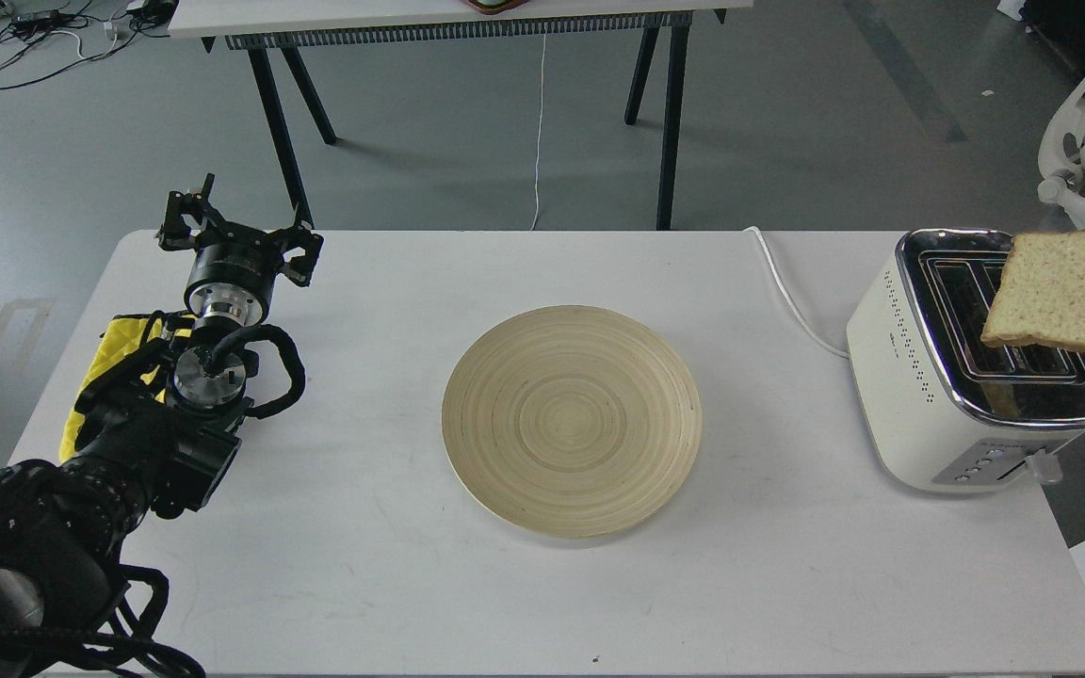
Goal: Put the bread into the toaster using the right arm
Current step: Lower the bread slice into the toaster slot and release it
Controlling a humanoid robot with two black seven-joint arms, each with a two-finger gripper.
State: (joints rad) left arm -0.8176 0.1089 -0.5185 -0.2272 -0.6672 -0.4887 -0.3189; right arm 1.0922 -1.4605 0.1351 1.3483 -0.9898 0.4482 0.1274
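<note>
A white rectangular table (524,584) fills the lower frame, a round pale wooden plate (571,420) bare at its centre. At centre right, the cream-white two-slot toaster with chrome top (938,395) sits near the table's right edge, cord trailing back. Above its slots at the frame's right border hangs the square slice of speckled tan bread (1065,290), tilted; the right arm holding it lies out of frame, its finger state unseen. The carry looks nearly done: next, turn the slice upright and lower it into a slot. At left, the black left gripper (234,234) rests with fingers spread, well apart.
</note>
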